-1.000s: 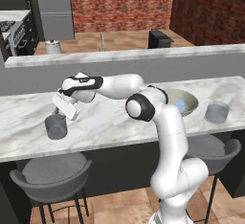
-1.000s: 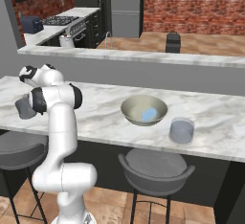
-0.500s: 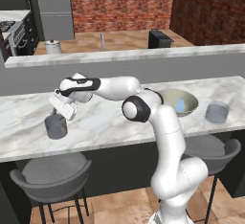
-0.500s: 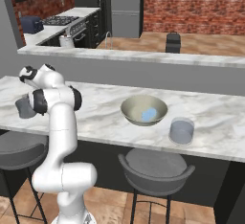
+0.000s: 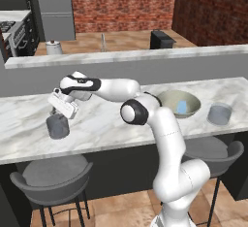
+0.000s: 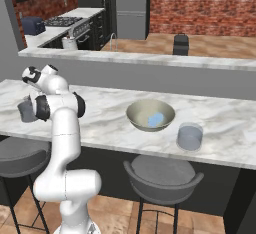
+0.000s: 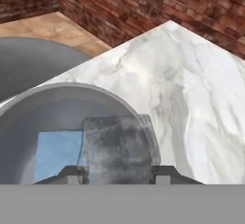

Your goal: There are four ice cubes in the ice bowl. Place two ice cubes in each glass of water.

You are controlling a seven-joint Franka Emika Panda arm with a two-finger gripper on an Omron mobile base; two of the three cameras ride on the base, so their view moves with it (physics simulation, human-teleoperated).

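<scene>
Ice cube held over the left glass, ready to drop.

Left base view: the gripper hangs just above the glass near the counter's front edge at its left end, so a freed cube would likely fall inside; the wide matte bowl with blue ice and the second glass sit toward the right end; the counter is veined marble; right base view: the rounded bowl lies mid-counter, the smooth cylindrical tumbler beside it nearer the front edge; hand view: the fingers are clamped on a cloudy grey-blue cube over the glass rim; a clear blue cube already lies inside.
</scene>
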